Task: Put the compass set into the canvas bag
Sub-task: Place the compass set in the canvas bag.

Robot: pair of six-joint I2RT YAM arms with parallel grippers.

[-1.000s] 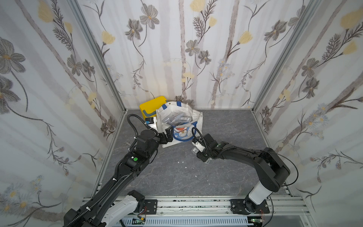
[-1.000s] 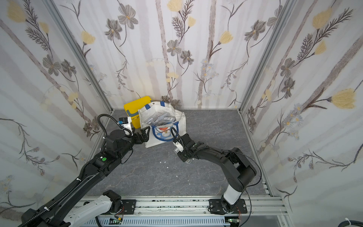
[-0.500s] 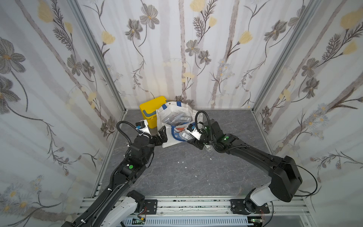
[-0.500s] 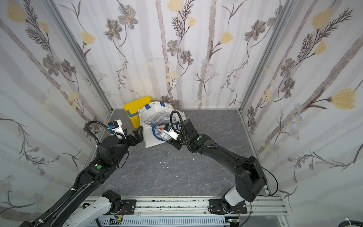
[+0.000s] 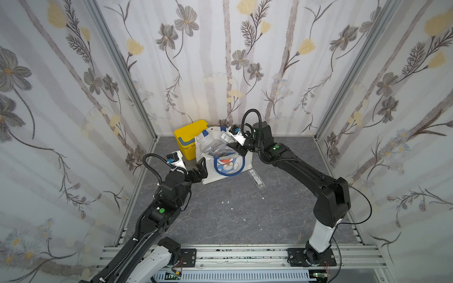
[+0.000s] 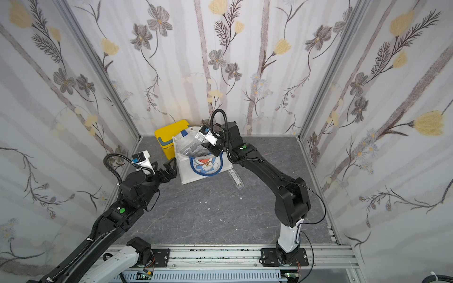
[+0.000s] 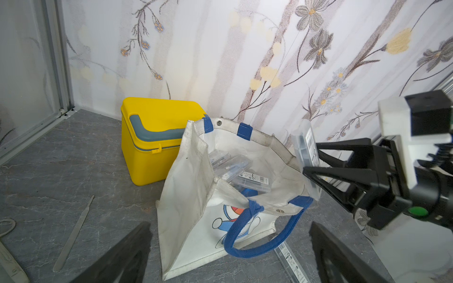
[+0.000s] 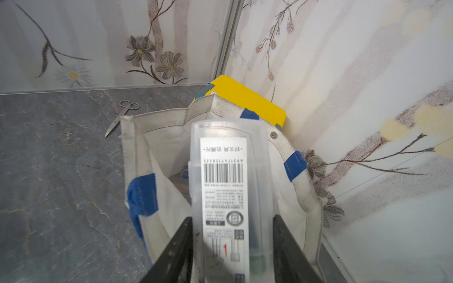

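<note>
The compass set [image 8: 225,183], a clear case with a barcode label, hangs over the top of the canvas bag [image 5: 208,172]. The right gripper [image 8: 232,219] pinches its sides, jaws partly closed. The left gripper [image 5: 202,168], spread wide and holding nothing, is just beside the bag. A yellow box [image 5: 186,137] stands behind it.

Grey table [image 5: 220,215]: canvas bag [image 5: 228,169] stands at twelve o'clock, yellow box [image 5: 187,139] just beside, at its ten. A clear case [image 5: 256,178] lies flat at the bag's four.

Compass set [image 8: 224,186]: clear flat case, barcode label, gripped in right pincer [image 7: 310,159], over open mouth of canvas bag [image 7: 188,191]. Bag white, blue handles, cat-face pocket, standing upright.
</note>
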